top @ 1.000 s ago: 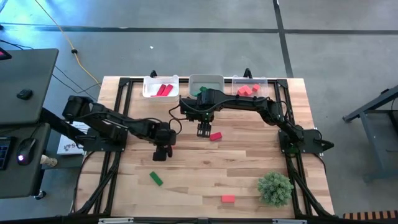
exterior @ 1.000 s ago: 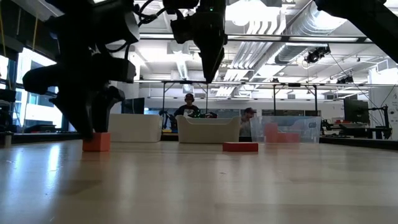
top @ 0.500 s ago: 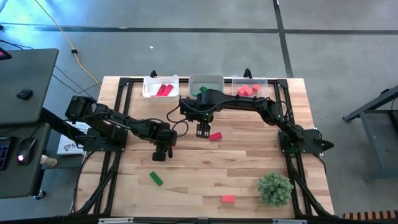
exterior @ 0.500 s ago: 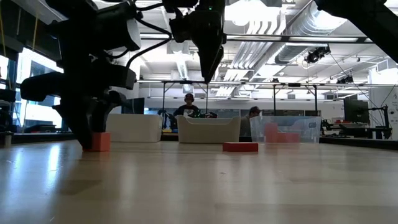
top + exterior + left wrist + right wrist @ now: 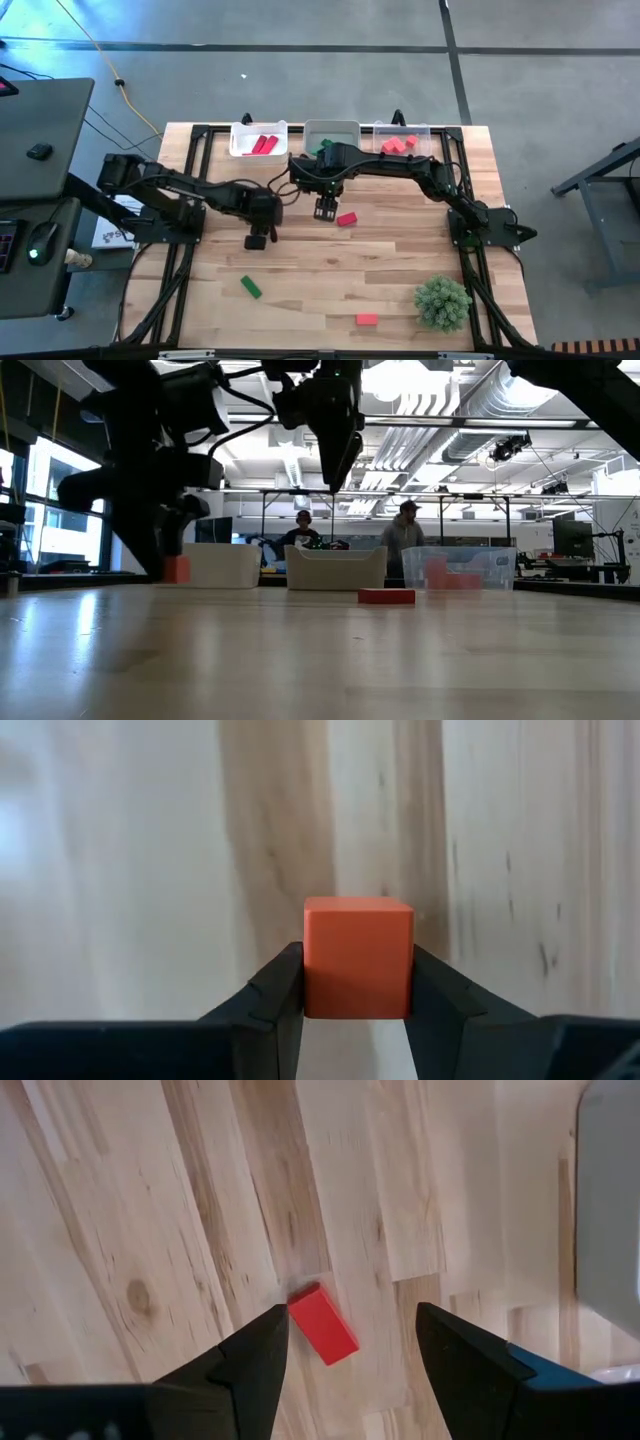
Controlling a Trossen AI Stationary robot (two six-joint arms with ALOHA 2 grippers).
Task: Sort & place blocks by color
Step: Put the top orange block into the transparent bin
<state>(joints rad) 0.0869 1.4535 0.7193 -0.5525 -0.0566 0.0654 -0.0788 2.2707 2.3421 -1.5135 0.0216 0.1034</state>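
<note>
Between the left gripper's (image 5: 357,1010) closed fingers sits the orange cube (image 5: 358,956), above the table (image 5: 520,870).

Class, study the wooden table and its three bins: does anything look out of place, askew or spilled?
Nothing spilled or damaged. Three blocks lie loose: red bar, green bar, red block. Left gripper holds an orange cube.

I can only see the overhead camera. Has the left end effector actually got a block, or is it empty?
Observer: It has one. In the left wrist view the left end effector is shut on an orange cube, with one finger on each side.
Operator: And the right one, has it grabbed that red block?
Observer: No. In the right wrist view the right end effector is open, and the red block lies on the table untouched, seen between its fingers.
</note>
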